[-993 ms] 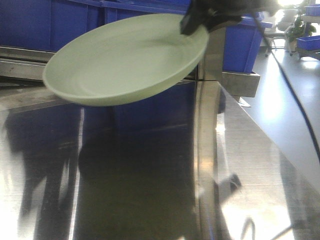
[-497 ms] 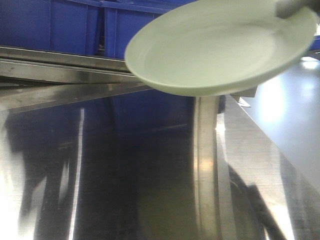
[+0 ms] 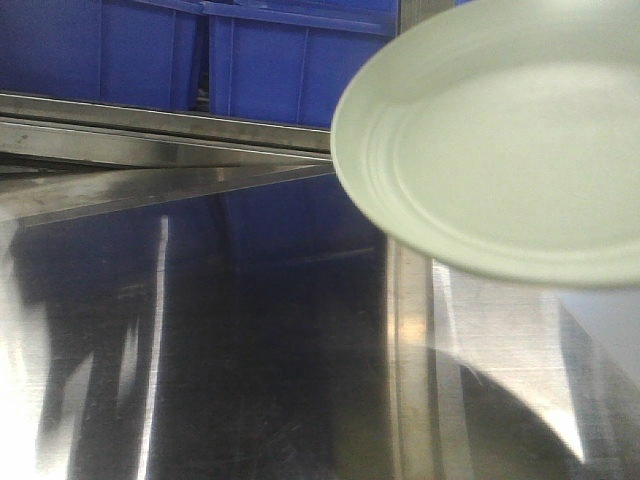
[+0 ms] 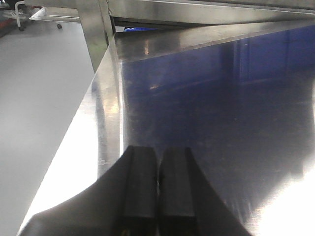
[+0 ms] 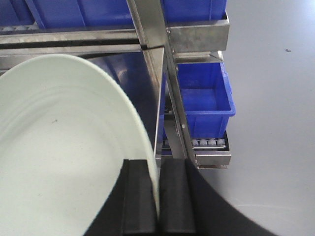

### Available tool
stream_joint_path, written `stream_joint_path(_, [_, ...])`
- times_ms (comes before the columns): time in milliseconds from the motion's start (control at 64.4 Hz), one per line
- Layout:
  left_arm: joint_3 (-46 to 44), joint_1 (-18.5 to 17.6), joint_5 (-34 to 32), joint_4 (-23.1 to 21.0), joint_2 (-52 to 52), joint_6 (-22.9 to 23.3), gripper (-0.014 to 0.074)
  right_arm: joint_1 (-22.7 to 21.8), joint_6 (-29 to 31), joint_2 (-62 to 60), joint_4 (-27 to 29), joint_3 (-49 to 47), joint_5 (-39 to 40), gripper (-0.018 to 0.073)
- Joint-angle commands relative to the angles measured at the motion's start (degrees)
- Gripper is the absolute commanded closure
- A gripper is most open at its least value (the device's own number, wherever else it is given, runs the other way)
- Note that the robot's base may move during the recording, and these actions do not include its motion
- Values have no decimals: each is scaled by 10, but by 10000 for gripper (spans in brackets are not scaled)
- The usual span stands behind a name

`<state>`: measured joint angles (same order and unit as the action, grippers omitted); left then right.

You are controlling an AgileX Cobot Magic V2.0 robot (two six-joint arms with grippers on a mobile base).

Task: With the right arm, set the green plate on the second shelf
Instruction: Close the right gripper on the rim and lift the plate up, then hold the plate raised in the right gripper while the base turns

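Observation:
The green plate (image 3: 510, 150) hangs in the air at the upper right of the front view, tilted with its inside facing the camera, close to the lens. The right gripper itself is out of that view. In the right wrist view my right gripper (image 5: 157, 169) is shut on the plate's rim, with the plate (image 5: 59, 162) filling the left half. The plate is above the steel shelf surface (image 3: 250, 350), near the upright post (image 5: 152, 34). My left gripper (image 4: 157, 157) is shut and empty, low over the steel surface near its left edge.
Blue bins (image 3: 200, 60) stand on the shelf level above, behind a steel rail (image 3: 150, 125). Another blue bin (image 5: 204, 98) sits on a lower roller level beside the rack. Grey floor (image 5: 275, 98) lies to the right of the rack and also to its left (image 4: 39, 98).
The plate has moved right and toward the camera, tilting its inside more toward the lens. The right gripper, seen at the top one second ago, has left the front view.

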<state>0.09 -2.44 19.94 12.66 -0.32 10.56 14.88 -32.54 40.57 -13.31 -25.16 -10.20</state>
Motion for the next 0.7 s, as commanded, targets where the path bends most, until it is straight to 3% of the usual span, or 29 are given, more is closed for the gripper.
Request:
stream_joint_path(0, [24, 0, -36, 1, -14, 3, 472, -4, 0, -34, -7, 13, 63, 504])
stream_joint_path(233, [24, 0, -36, 1, -14, 3, 472, -4, 0, -74, -7, 65, 98, 504])
stream_joint_path(683, [24, 0, -36, 1, -14, 3, 472, -4, 0, -74, -7, 65, 119, 504])
